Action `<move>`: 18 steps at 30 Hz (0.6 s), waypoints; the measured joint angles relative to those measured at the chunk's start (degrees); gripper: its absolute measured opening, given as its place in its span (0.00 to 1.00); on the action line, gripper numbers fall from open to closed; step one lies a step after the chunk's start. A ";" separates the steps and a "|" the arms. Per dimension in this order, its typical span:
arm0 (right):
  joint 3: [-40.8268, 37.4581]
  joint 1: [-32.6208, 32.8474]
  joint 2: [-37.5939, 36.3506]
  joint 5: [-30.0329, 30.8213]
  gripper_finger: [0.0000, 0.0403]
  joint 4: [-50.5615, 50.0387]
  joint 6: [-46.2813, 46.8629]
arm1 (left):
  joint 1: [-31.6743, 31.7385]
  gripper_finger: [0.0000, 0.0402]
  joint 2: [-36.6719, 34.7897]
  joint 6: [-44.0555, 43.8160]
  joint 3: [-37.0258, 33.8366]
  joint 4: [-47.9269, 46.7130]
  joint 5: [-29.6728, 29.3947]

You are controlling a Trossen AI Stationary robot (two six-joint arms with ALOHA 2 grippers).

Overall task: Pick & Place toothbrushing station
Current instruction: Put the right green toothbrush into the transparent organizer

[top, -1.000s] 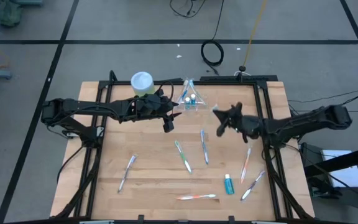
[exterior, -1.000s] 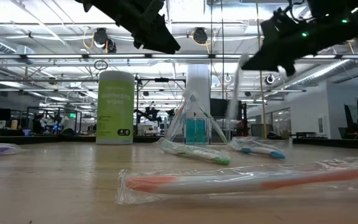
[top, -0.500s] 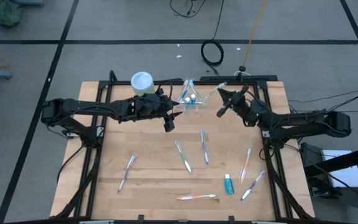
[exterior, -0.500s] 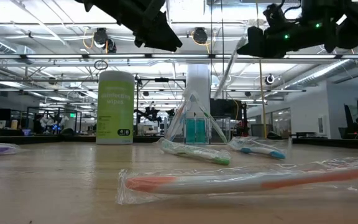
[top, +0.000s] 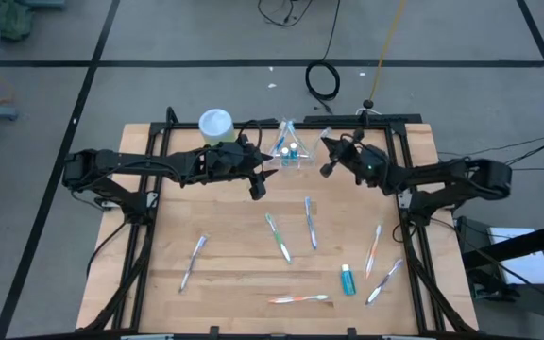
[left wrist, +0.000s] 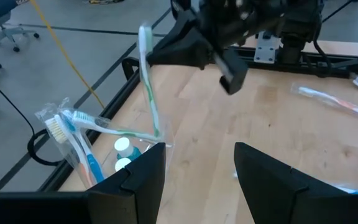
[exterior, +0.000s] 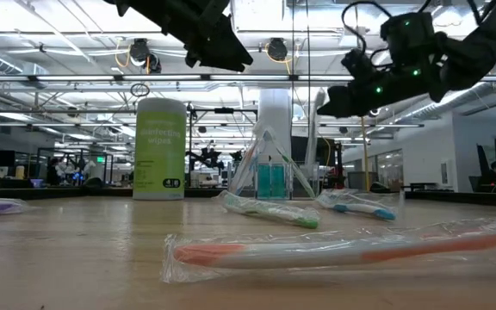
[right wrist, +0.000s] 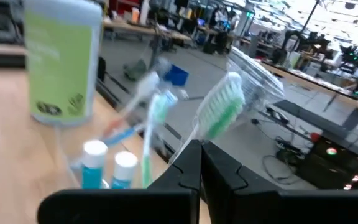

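Your right tool (top: 328, 151) is clamped on a green toothbrush (left wrist: 148, 81), held just above the clear holder (top: 289, 148) at the counter's (top: 225, 264) far edge. Your left tool (top: 256, 185) hangs beside the holder, jaws wide, holding nothing.

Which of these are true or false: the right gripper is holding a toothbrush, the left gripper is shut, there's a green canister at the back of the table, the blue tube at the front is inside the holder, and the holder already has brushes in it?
1. The right gripper is shut on a toothbrush. True.
2. The left gripper is shut. False: its fingers stand open and hold nothing.
3. A green canister stands at the back of the table. True.
4. The loose blue tube lies inside the clear holder. False: it lies on the bare wood near the front, far from the holder.
5. The clear holder already holds brushes. True: several, plus two blue tubes.
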 joint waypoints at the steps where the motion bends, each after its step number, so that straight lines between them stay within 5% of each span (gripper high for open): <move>1: 0.00 -0.20 0.70 0.06 0.00 0.06 -1.54 | 0.00 0.49 0.00 -0.41 0.00 -0.01 0.00; 10: 0.00 -0.12 4.57 -4.53 0.00 1.96 -8.68 | 0.00 0.49 0.00 -6.13 0.00 -4.45 0.08; 18: 0.00 -0.18 5.08 -6.04 0.11 -1.08 -11.71 | 0.00 0.49 0.00 -9.96 0.00 -24.01 0.23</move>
